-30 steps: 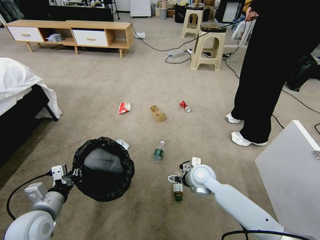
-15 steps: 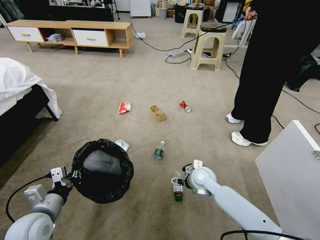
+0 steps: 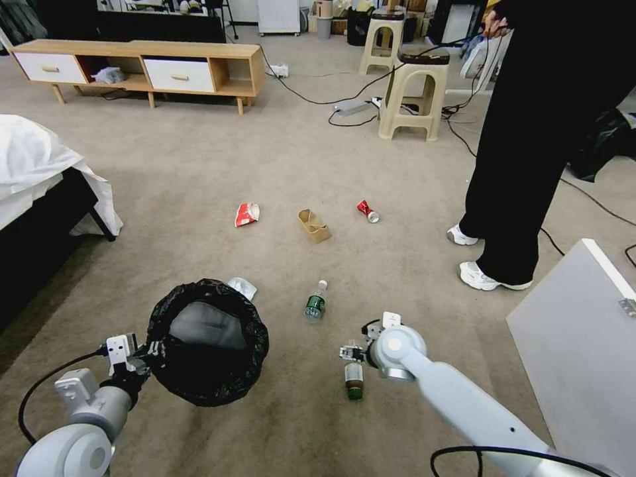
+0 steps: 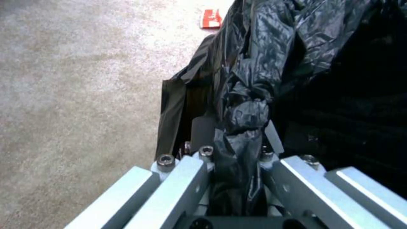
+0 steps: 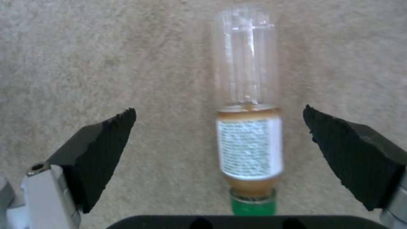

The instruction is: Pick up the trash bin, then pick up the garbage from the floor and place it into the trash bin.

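The small round grey trash bin (image 3: 207, 341), lined with a crinkled glossy black plastic bag folded over its rim, hangs at the near left above the beige carpet (image 3: 199, 172). The left gripper (image 3: 142, 354) is clamped on the bag-covered rim at the bin's left side; in the left wrist view its fingers (image 4: 203, 130) pinch a bunched fold of black plastic.

At the near middle the right gripper (image 3: 351, 354) hovers low over a small clear bottle with a white label and green cap (image 3: 354, 380) lying on the carpet, cap end nearest the robot. In the right wrist view the black pads (image 5: 101, 149) stand wide apart, one on each side of the bottle (image 5: 248, 127), neither touching it.

Other garbage lies farther out. A second small bottle with a green label (image 3: 316, 301) lies just beyond, between bin and right gripper. A white crumpled piece (image 3: 243, 287) peeks out just behind the bin. Farther still, in a loose row from left to right, lie a red-white snack wrapper (image 3: 247, 214), a crumpled brown paper box (image 3: 314, 225) and a crushed red can (image 3: 368, 211).

A person in black trousers and white shoes (image 3: 487, 262) stands at the right, well apart from the litter. A grey board (image 3: 583, 344) fills the near right corner. A bed with white bedding (image 3: 40, 179) is at the left; a low wooden cabinet with white drawers (image 3: 142, 66) and two beige plastic stools (image 3: 411, 93) with trailing cables stand at the far side.
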Tool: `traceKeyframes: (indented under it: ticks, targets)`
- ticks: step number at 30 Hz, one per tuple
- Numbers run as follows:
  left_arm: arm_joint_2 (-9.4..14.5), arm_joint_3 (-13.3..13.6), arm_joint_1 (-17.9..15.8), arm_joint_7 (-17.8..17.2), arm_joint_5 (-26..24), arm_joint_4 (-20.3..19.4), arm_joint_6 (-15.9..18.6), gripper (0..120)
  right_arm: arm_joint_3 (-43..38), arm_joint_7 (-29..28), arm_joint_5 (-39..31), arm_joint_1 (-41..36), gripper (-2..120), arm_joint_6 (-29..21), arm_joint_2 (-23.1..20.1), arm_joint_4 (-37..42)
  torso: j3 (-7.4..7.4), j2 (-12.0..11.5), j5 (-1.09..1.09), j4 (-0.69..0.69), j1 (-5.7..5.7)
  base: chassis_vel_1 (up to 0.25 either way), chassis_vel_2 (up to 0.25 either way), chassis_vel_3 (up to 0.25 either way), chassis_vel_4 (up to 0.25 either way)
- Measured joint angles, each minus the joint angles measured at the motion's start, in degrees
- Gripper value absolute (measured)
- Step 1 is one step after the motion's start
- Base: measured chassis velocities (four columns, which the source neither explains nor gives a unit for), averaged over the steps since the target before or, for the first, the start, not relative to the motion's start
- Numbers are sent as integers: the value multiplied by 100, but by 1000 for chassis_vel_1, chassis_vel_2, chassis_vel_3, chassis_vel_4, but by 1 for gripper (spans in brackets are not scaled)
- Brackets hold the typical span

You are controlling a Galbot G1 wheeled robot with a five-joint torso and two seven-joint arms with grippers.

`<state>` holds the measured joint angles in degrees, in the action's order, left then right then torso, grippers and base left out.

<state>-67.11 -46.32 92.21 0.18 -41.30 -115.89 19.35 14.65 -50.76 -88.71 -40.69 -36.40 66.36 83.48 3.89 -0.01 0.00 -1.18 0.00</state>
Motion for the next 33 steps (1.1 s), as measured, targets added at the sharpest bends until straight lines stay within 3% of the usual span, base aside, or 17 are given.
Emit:
traceKeyframes:
  ticks: [11,33]
  targets:
    - [17,-26,-26,41,-10,102,-28,1,52,134,205,113,100,-7,325,-372,0,0,1,-1,0,0,0,0,0]
    - [59,110,-93,93,-6,226,-72,1,-88,335,431,149,100,18,371,-685,0,0,0,-1,0,0,0,0,0]
